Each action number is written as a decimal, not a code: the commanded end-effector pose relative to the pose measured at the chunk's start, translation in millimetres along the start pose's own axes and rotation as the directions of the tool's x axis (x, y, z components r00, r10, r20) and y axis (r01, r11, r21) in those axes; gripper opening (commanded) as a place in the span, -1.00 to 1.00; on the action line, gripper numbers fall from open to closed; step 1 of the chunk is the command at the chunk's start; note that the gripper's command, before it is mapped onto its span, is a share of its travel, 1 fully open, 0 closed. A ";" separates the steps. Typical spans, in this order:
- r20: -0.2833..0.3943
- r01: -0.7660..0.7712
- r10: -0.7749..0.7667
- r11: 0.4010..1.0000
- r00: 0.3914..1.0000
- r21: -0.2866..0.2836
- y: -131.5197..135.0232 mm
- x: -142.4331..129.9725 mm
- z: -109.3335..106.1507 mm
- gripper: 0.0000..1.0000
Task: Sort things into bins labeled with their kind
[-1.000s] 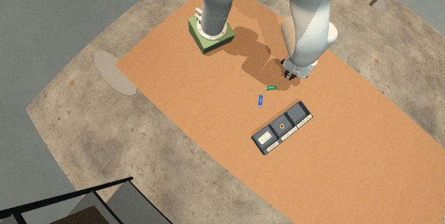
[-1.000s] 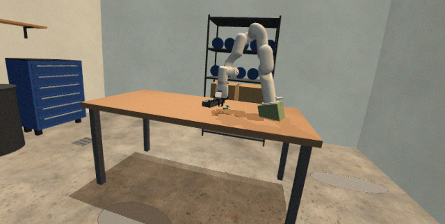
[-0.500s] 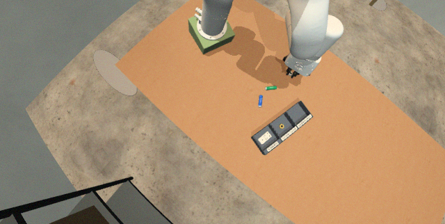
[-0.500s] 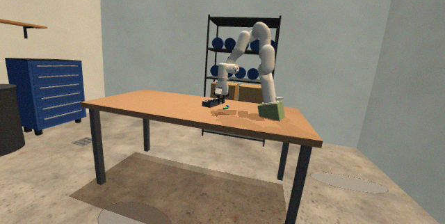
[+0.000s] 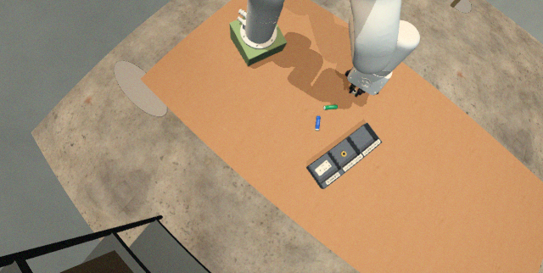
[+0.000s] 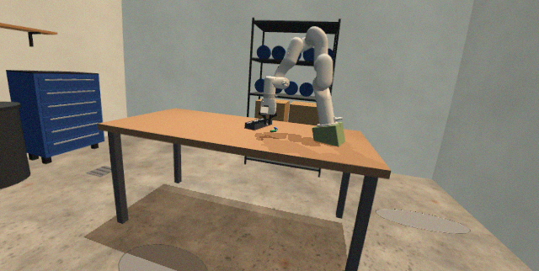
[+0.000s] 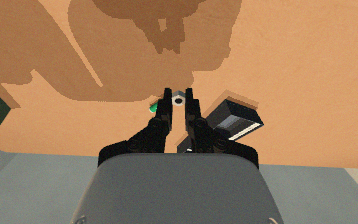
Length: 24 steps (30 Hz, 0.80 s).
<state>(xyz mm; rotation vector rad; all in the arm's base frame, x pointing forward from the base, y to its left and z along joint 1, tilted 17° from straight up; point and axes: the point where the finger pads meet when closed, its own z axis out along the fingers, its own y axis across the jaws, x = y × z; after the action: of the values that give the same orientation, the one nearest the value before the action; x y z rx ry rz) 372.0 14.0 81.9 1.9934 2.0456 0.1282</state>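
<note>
Hand (image 7: 178,101) closed on a small grey nut (image 7: 178,100), pinched at the fingertips above the worktop (image 5: 424,171), hole facing the wrist camera. One green battery (image 5: 330,107) lies left-right in the top view; one blue battery (image 5: 317,123) lies near it, long axis up-down. Three bins (image 5: 344,154) in a row; the middle one holds a ring. Only the wrist view shows the nut.

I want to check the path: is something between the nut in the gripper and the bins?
Nothing visible. The gripper holds the nut above the table, and bare table lies between it and the bins. The green and blue batteries lie to the side.
</note>
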 end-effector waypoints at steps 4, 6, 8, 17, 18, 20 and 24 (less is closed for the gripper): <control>-0.001 -0.001 0.001 1.000 1.000 -0.003 18.2 -44.4 -0.7 -1.00; -0.001 -0.001 0.001 1.000 1.000 -0.003 20.3 -50.1 -0.7 -1.00; -0.001 -0.001 0.001 1.000 1.000 -0.003 22.4 -55.7 -0.7 -1.00; -0.001 -0.001 0.001 1.000 1.000 -0.003 41.3 -106.4 -0.7 -1.00; -0.001 -0.001 0.001 1.000 1.000 -0.003 43.4 -112.1 -0.7 -1.00; -0.001 -0.001 0.001 1.000 1.000 -0.003 44.2 -114.1 -0.7 -1.00; -0.001 -0.001 0.001 1.000 1.000 -0.003 44.2 -114.1 -0.7 -1.00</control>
<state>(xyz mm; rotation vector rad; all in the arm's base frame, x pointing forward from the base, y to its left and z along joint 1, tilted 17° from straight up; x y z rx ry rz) 409.7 -90.0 107.8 1.9898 2.0271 0.1207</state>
